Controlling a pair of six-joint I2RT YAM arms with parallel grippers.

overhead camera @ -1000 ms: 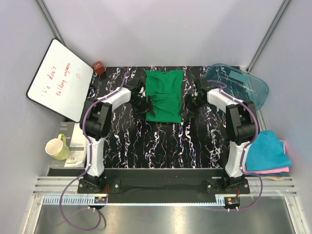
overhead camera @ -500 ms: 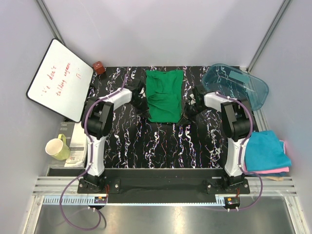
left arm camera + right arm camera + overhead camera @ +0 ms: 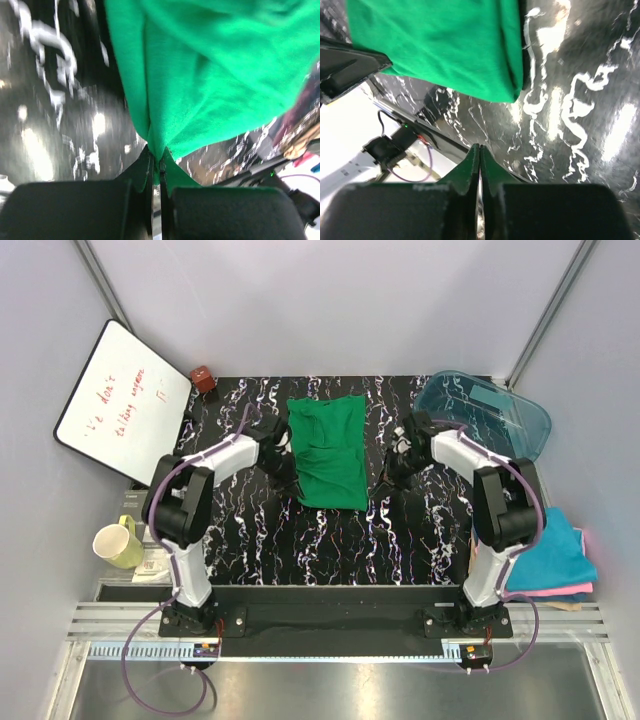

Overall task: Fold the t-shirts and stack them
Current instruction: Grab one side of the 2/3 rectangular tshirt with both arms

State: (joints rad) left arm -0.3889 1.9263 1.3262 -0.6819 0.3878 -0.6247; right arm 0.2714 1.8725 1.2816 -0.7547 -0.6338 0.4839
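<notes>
**Left hand** [image 3: 156, 159]: fingers pressed together, pinching a fold at the left edge of the green t-shirt [image 3: 327, 448]. In the left wrist view the cloth bunches out from the fingertips.

**Right hand** [image 3: 479, 149]: fingers pressed together with nothing between them. The tips stand just short of the shirt's near right corner, over the bench [image 3: 330, 540].

**Green t-shirt:** lies at mid-bench between the two arms, partly folded and slightly skewed, with its far edge toward the back wall.

**Bench:** black surface with white marbling. A clear teal tub [image 3: 500, 415] sits at its far right corner, beyond the right arm.

**Pile past the bench's right edge:** teal-blue t-shirt [image 3: 548, 552] on top, pink t-shirt [image 3: 560, 591] beneath it, and a tan t-shirt [image 3: 566, 606] barely showing at the bottom.

**Left of the bench:** a tilted whiteboard [image 3: 122, 400] with red writing and a pale green mug [image 3: 118, 543].
</notes>
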